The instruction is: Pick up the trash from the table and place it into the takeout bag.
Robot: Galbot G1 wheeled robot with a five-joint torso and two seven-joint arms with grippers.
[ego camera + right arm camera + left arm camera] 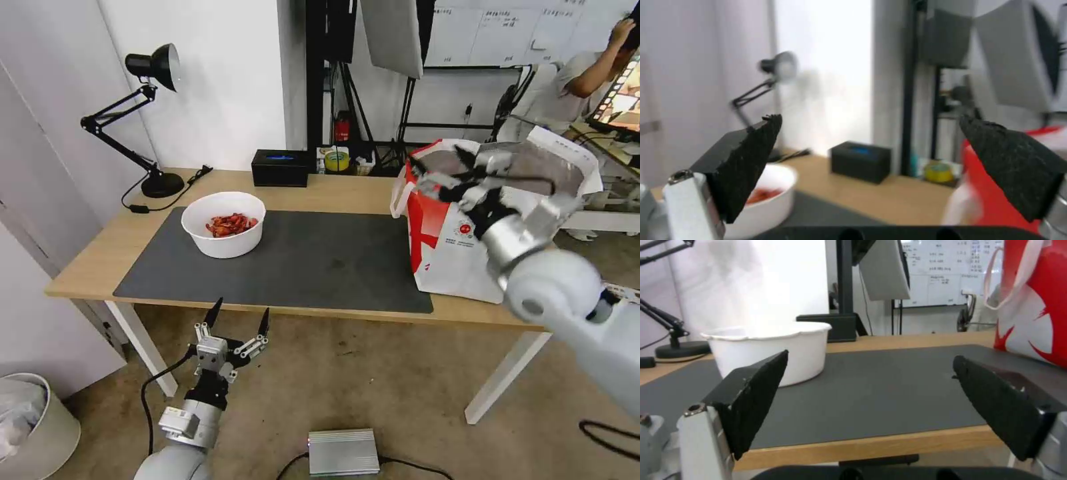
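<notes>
Below the table's near edge, the left gripper (239,319) hangs over the floor, fingers spread wide and empty, tips aimed up and away toward the mat. Its wrist view looks level across the tabletop.

On the table (87,267), the dark mat (320,263) lies with its long axis along the table's length, near edge just inside the wood edge. The bowl (224,224) stands upright at the mat's far left corner, partly over the mat's back edge, mouth up, red shells (231,224) heaped inside. In the left wrist view the bowl (769,351) sits left of centre on the mat (871,390).

At the right end of the table, the bag (453,247) stands upright, mouth open upward, foil lining visible, its base overlapping the mat's right edge. A red panel faces the bowl; the logo side faces the near edge. A white handle loop hangs on the bowl side. The left wrist view shows the bag (1036,303) at the edge.

Above the bag's mouth, the right gripper (437,177) is held high, fingers wide apart and empty, pointing left toward the lamp.

Farther back, a black box (280,167) sits at the table's rear edge, long axis along that edge. The lamp (143,120) stands at the far left corner, head turned right.
</notes>
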